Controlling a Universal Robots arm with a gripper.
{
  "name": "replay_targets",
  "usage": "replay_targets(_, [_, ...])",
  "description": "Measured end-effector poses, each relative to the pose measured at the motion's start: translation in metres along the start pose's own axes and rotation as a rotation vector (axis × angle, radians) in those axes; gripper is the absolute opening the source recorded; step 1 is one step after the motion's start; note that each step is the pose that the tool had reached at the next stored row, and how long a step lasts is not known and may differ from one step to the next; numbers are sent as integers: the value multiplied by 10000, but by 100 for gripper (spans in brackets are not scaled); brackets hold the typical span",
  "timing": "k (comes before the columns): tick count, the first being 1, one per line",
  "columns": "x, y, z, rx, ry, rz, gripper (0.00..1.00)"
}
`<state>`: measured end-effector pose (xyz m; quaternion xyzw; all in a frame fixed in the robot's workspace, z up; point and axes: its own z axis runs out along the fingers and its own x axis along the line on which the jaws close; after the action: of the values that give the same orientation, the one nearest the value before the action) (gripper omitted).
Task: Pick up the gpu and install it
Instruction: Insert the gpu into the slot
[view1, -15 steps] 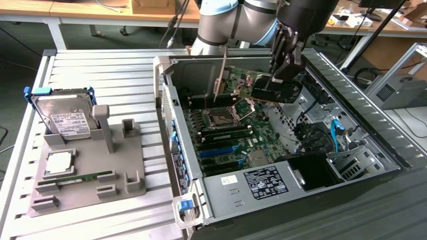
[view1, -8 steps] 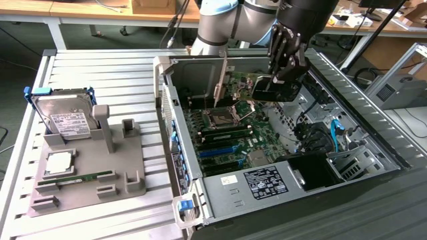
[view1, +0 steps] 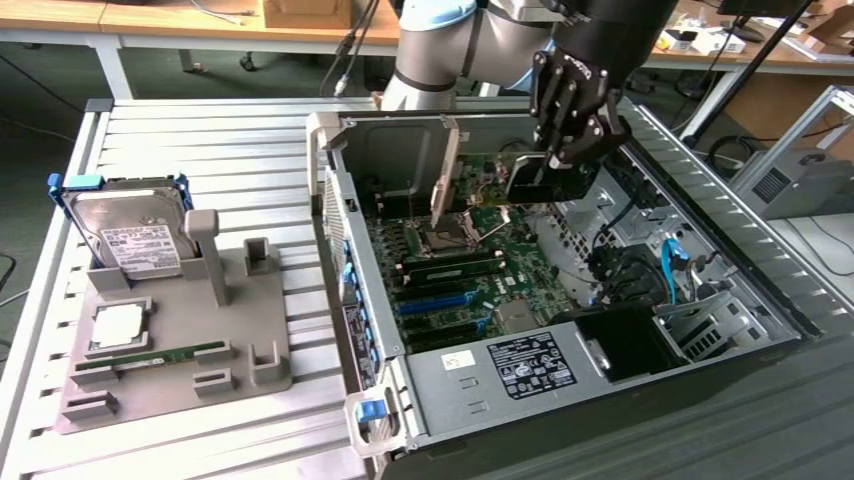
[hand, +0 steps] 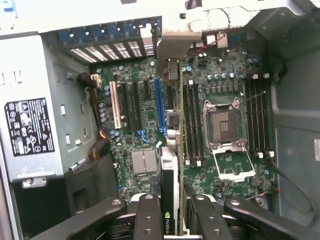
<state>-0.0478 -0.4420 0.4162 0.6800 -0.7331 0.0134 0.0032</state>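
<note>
The gpu (hand: 169, 185) is a thin dark card seen edge-on in the wrist view, and my gripper (hand: 172, 220) is shut on it with a black finger (hand: 149, 216) on each side. Its silvery bracket (hand: 172, 42) points toward the case's slotted rear wall. In the exterior view the gripper (view1: 554, 165) reaches down into the open computer case (view1: 747, 255). There the gpu (view1: 527, 188) is held above the green motherboard (view1: 461, 275), its bracket (view1: 445, 170) standing close to the CPU socket (view1: 441, 238). Whether the card touches a slot I cannot tell.
A grey holder tray (view1: 247, 330) on the slatted table at the exterior view's left carries a silver hard drive (view1: 130, 235), a CPU (view1: 118, 325) and a green memory stick (view1: 147, 357). The power supply (view1: 527, 365), drive cages and blue cables (view1: 667, 270) crowd the case.
</note>
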Motion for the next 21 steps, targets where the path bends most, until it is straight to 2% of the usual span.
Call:
replay_targets(4, [-8, 1, 8, 16, 0, -628, 27])
replay_targets(10, [-12, 1, 7, 17, -1, -683, 27])
replay_targets(11, [-12, 2, 7, 18, -28, -681, 27])
replay_targets(13, [-12, 1, 8, 26, -187, -679, 27])
replay_targets(14, [-12, 2, 7, 24, -235, -679, 27])
replay_targets(21, [-12, 2, 23, 21, -278, -533, 27])
